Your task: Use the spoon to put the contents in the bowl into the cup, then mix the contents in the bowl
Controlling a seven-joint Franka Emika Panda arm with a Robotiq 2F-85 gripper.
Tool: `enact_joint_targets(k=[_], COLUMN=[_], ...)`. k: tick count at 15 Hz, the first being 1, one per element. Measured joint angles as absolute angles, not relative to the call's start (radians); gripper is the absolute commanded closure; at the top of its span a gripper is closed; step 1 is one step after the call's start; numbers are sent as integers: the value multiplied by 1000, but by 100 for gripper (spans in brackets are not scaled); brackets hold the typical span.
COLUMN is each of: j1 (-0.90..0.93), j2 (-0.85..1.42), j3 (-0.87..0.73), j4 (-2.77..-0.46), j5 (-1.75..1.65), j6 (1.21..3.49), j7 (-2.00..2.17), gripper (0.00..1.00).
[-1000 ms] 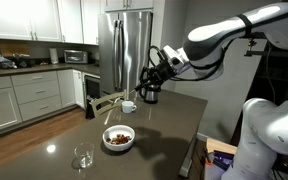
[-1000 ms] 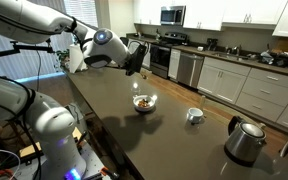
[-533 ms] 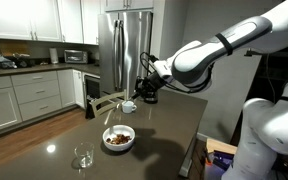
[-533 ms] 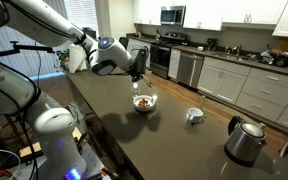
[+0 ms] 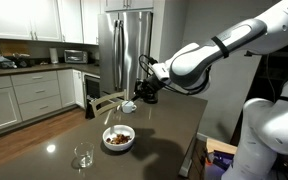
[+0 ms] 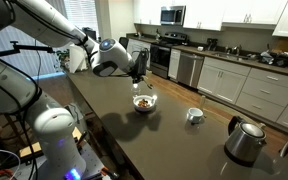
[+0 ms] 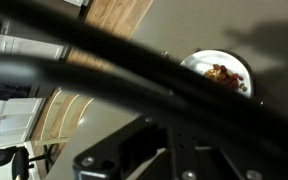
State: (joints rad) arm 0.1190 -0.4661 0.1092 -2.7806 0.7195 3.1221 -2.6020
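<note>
The white bowl (image 5: 119,139) stands on the dark table with the brown and reddish contents (image 5: 117,137) heaped in it. It also shows in an exterior view (image 6: 144,102) and in the wrist view (image 7: 220,74), with the contents (image 7: 228,74) at the upper right. The small white cup (image 5: 129,106) stands farther back; it also shows in an exterior view (image 6: 194,115). My gripper (image 6: 139,76) hangs just above the bowl's far side, and in an exterior view (image 5: 144,90) it is near the cup. Its jaws are too dark and blurred to read. I cannot make out a spoon.
A clear glass (image 5: 83,157) stands near the table's front corner. A metal kettle (image 6: 246,140) stands at the table's other end. Dark cables cross the wrist view. Kitchen cabinets and a fridge (image 5: 126,45) stand behind.
Over the last second my arm swung down and in towards the bowl. In the last half second it has hardly moved. Bowl, cup and glass have stayed put.
</note>
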Motion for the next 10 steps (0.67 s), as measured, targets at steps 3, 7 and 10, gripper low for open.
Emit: enact_joint_targets(k=[3,7,10], j1=[119,73,19], j2=[-466,-462,-449], j3=[109,133,172], j4=[-2781,-2781,-2781], j5=[720,720,719], j6=[3115,3047,3040], j7=[-2601,-2538,-2502], gripper=[97,97,97])
